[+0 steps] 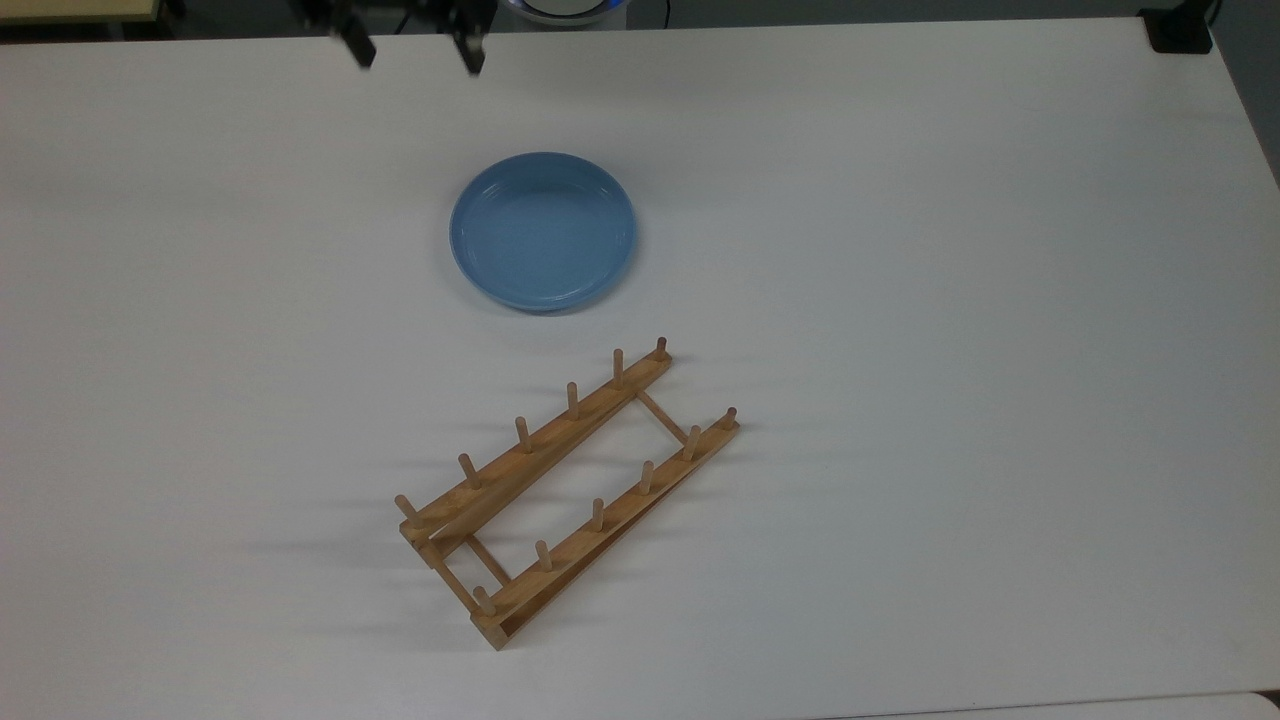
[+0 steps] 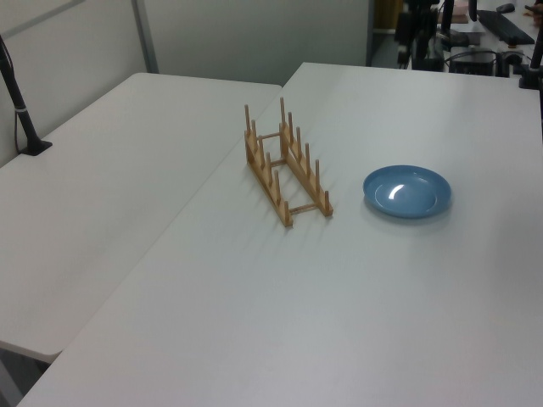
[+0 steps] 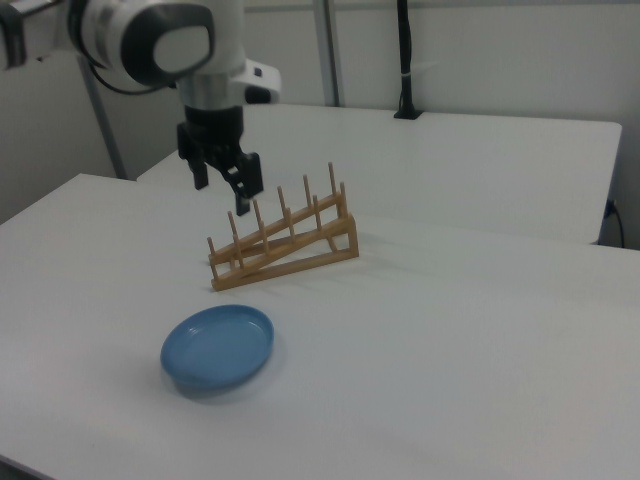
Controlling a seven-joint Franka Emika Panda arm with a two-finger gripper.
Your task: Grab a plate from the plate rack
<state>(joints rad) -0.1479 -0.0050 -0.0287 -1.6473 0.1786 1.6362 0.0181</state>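
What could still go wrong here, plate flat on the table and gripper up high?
1. The plate lies flat on the white table, apart from the plate rack; its low rim leaves little to pinch, so any re-grasp may slip.
2. The gripper hangs open above the scene; in the right view it overlaps the rack's upright pegs, so a careless descent might clip one.
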